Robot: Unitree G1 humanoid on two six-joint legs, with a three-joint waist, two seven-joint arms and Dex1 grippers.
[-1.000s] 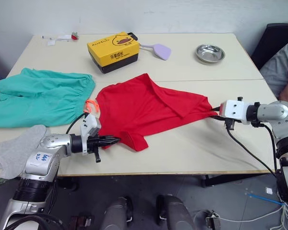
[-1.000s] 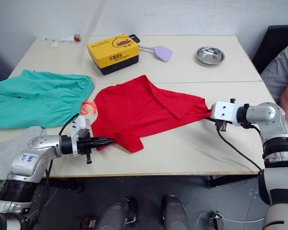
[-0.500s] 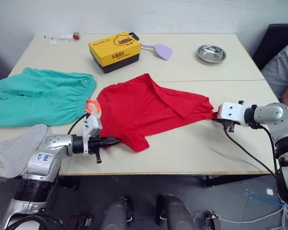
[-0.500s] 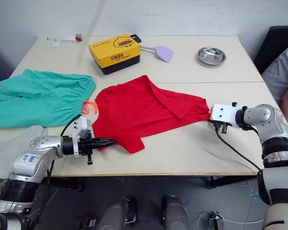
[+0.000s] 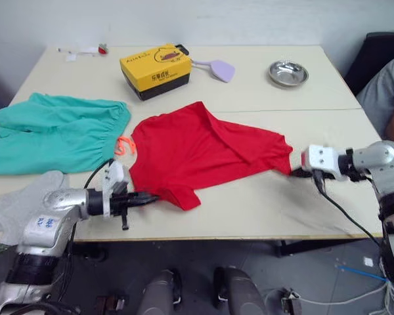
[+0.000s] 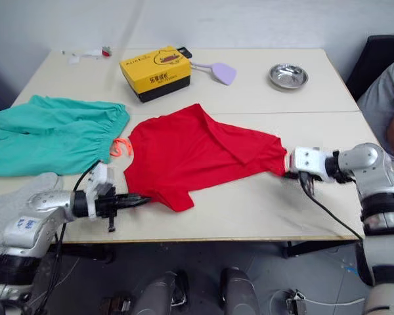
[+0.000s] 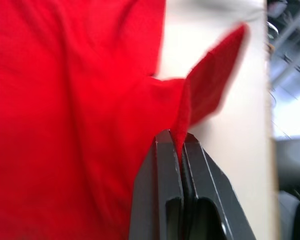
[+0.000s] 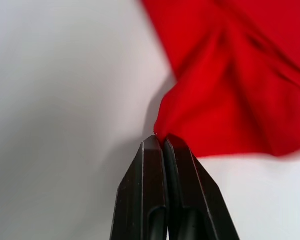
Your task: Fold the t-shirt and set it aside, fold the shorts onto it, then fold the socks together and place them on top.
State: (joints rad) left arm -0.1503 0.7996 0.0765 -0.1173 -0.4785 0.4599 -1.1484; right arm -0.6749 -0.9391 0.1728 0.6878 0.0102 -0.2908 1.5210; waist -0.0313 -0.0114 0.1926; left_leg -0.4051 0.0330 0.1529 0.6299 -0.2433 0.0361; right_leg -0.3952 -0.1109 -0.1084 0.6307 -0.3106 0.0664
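Observation:
The red t-shirt (image 5: pixel 203 152) lies spread and rumpled in the middle of the table. My left gripper (image 5: pixel 153 196) is shut on its near-left edge, and the left wrist view shows red cloth pinched between the closed fingers (image 7: pixel 165 165). My right gripper (image 5: pixel 295 172) is shut on the shirt's right corner, where the cloth bunches at the fingertips (image 8: pixel 153 150). The teal shorts (image 5: pixel 52 133) lie flat at the left with an orange drawstring (image 5: pixel 123 146). The grey socks (image 5: pixel 18 202) rest at the near-left table edge, beside my left arm.
A yellow box (image 5: pixel 155 69), a purple spatula (image 5: pixel 220 67) and a metal bowl (image 5: pixel 287 72) stand along the back of the table. A person sits at the far right (image 5: pixel 386 85). The table's front edge (image 5: pixel 249 233) runs just below both grippers.
My left gripper has drawn back a little to the left, holding the shirt edge. My right gripper has moved slightly toward the front edge, pulling the shirt's right corner with it.

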